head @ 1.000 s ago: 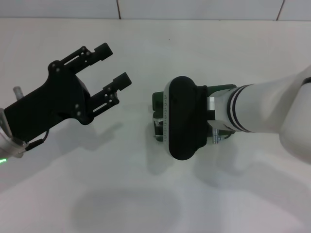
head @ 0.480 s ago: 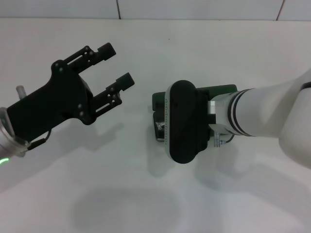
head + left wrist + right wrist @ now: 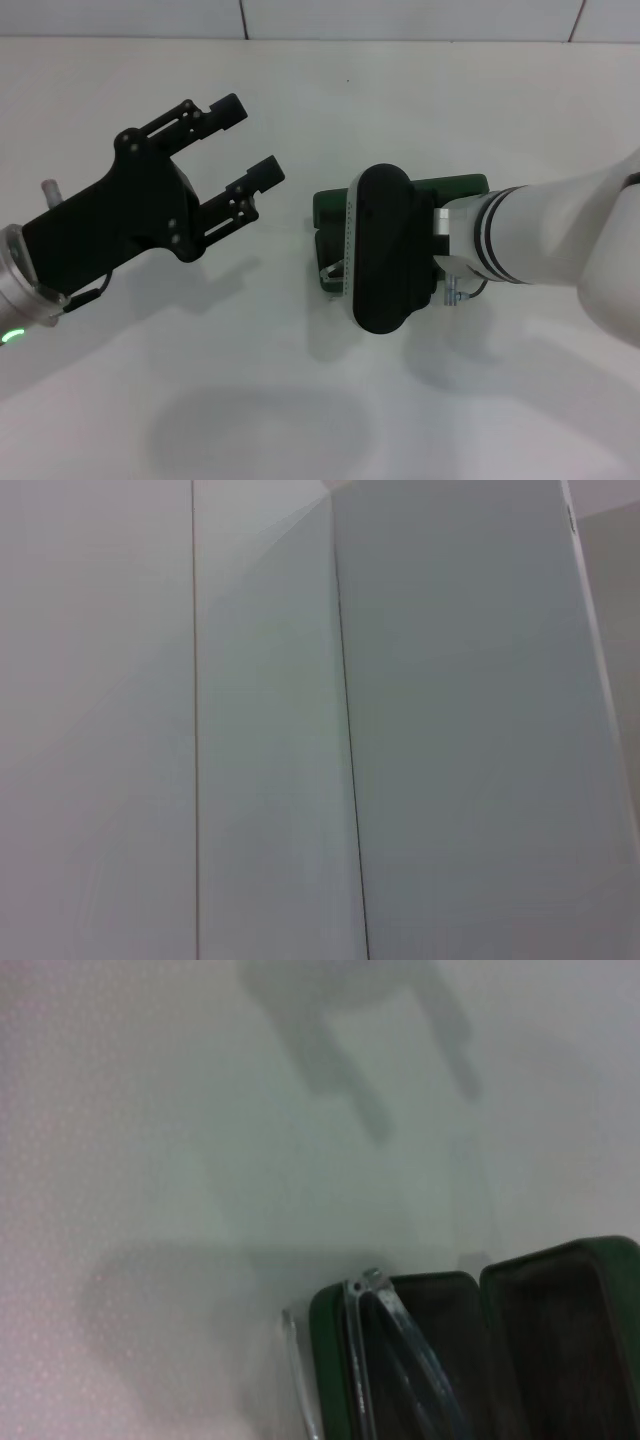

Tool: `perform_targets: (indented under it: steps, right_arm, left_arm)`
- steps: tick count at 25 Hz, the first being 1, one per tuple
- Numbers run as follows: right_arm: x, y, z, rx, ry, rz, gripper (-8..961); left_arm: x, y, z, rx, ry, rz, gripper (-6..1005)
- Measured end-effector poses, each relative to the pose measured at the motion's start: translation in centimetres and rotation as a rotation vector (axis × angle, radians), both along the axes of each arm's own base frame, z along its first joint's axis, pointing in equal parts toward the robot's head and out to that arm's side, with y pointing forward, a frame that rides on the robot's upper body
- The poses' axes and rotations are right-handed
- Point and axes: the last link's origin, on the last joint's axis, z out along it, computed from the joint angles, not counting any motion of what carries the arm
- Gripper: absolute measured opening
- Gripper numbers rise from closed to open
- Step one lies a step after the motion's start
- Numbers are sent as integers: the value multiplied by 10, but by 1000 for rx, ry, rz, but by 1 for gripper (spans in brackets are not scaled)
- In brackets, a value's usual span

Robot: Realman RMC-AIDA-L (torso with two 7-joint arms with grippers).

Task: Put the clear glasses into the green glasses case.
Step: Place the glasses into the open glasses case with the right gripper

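Right gripper (image 3: pixel 345 262) over open green glasses case (image 3: pixel 450 187), grip unreadable; clear glasses (image 3: pixel 385 1345) partly inside; left gripper (image 3: pixel 245 140) spread, empty.

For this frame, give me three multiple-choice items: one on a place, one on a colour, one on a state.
1. Where is the right arm's end?
A. over the case
B. far off at the table's edge
C. out of view

2. What colour is the case's shell?
A. orange
B. green
C. white

3. How do the left hand's fingers stand?
A. shut on the glasses
B. open, holding nothing
C. shut on the case

Answers:
1 A: in the head view the arm's end covers most of the case.
2 B: its shell shows dark green in both views.
3 B: the left hand hangs over bare table with its fingers spread; the glasses lie at the open case.
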Motion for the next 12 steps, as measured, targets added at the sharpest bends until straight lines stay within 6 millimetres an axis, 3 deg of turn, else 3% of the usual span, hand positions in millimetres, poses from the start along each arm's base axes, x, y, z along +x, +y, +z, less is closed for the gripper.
perform_targets:
  steps: [3, 8, 12]
  right_arm:
    - [0, -1, 1, -2, 0, -9, 179]
    - [-5, -3, 5, 3, 32, -26, 336]
    - [-11, -6, 9, 8, 65, -21, 333]
  left_arm:
    - [-1, -1, -1, -2, 1, 2, 649]
    - [-3, -4, -1, -10, 3, 8, 649]
    - [-3, -4, -1, -10, 2, 9, 649]
